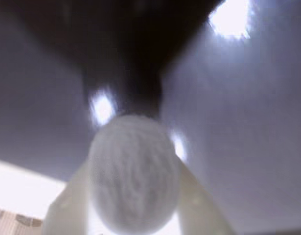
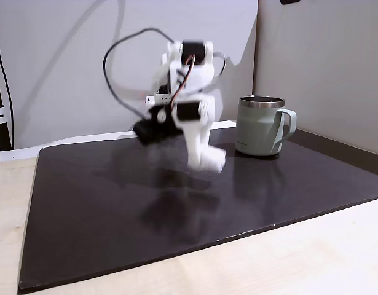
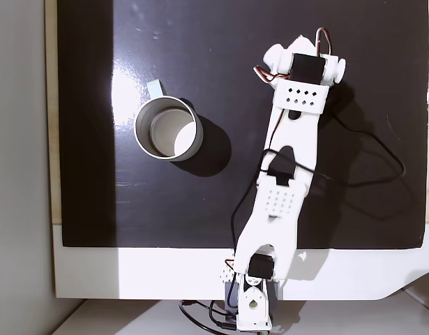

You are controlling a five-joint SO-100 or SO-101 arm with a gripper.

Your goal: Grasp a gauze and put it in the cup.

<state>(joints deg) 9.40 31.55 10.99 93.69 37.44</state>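
In the wrist view the gauze (image 1: 134, 176), a white fabric roll seen end-on, sits clamped between my two pale fingers (image 1: 69, 200); my gripper (image 1: 133, 164) is shut on it above the dark mat. From the side, the blurred gripper (image 2: 204, 157) hangs a little above the mat with the gauze (image 2: 213, 161) at its tip, left of the cup (image 2: 260, 126). The cup is a sage-green mug with a silver rim, standing upright, and its open mouth (image 3: 169, 128) shows from above. The arm's wrist (image 3: 301, 70) lies to the right of the cup there, hiding the gripper.
A black mat (image 2: 115, 209) covers most of the light wooden table (image 2: 299, 258). The arm's base (image 3: 252, 293) stands at the mat's near edge, with cables (image 3: 381, 167) looping to the right. A wall (image 2: 324, 55) rises just behind the cup.
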